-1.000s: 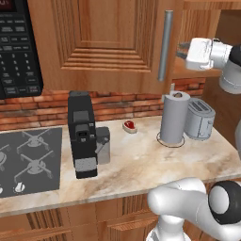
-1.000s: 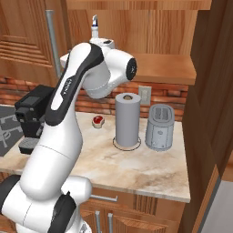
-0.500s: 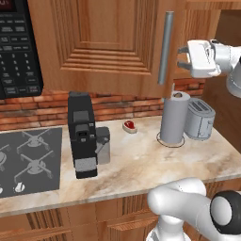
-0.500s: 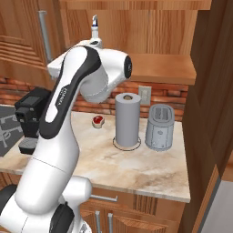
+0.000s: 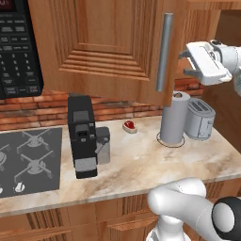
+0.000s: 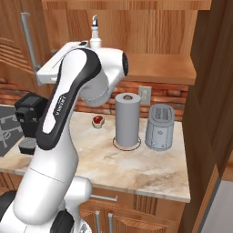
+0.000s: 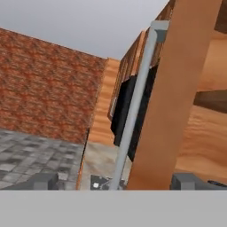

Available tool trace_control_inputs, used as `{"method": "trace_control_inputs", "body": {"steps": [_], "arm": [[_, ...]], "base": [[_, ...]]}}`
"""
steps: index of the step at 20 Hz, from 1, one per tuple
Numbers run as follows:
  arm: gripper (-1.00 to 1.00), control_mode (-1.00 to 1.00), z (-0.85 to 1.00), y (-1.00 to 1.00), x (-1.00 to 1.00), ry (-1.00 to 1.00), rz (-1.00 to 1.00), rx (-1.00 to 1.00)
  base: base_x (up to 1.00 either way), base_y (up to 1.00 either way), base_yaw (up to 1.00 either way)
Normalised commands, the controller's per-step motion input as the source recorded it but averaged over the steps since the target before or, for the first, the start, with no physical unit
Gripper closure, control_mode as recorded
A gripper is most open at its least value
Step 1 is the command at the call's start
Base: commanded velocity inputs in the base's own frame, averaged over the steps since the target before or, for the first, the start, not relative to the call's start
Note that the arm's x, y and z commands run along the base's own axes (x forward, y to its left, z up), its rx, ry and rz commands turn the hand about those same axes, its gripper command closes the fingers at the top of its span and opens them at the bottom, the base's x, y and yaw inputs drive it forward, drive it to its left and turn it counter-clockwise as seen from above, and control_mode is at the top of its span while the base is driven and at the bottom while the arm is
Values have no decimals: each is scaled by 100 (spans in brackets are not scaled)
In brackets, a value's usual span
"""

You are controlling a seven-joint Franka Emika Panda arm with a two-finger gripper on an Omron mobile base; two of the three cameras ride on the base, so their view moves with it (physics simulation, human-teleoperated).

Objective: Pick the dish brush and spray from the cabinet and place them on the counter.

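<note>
The spray [image 6: 94, 32] stands on the wooden shelf [image 6: 157, 68] inside the cabinet. Its nozzle shows above my arm's white link, and its body is hidden behind that link. The dish brush is hidden. My gripper [image 5: 187, 63] is open, level with the cabinet door's grey bar handle [image 5: 164, 52] and just right of it. In the hand view the handle [image 7: 133, 111] and the door's edge run between the spread fingertips [image 7: 44, 181], with nothing gripped. Below lies the marbled counter [image 5: 141, 162].
A grey paper towel roll [image 5: 174, 117] and a toaster [image 5: 200, 117] stand on the counter under the cabinet. To their left are a small red object [image 5: 129, 125], a black coffee machine [image 5: 82, 136] and the stove [image 5: 23, 160]. A microwave [image 5: 16, 47] hangs upper left. A second cabinet door [image 6: 214, 91] stands open at right.
The jaws are still spread wide around the bar handle, and the hand has drifted slightly down, staying at the handle.
</note>
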Motion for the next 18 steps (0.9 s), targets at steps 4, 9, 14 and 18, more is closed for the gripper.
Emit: {"method": "trace_control_inputs", "body": {"steps": [4, 9, 14, 18], "arm": [[-100, -100, -10, 70, -59, 0, 17, -7], [-100, -100, -10, 70, -60, 0, 16, -8], [-100, -100, -12, 79, -57, -2, 13, -7], [-100, -100, -12, 90, -53, -4, 12, -8]], "base": [[0, 0, 0], [0, 0, 0], [0, 0, 0], [0, 0, 0]]}}
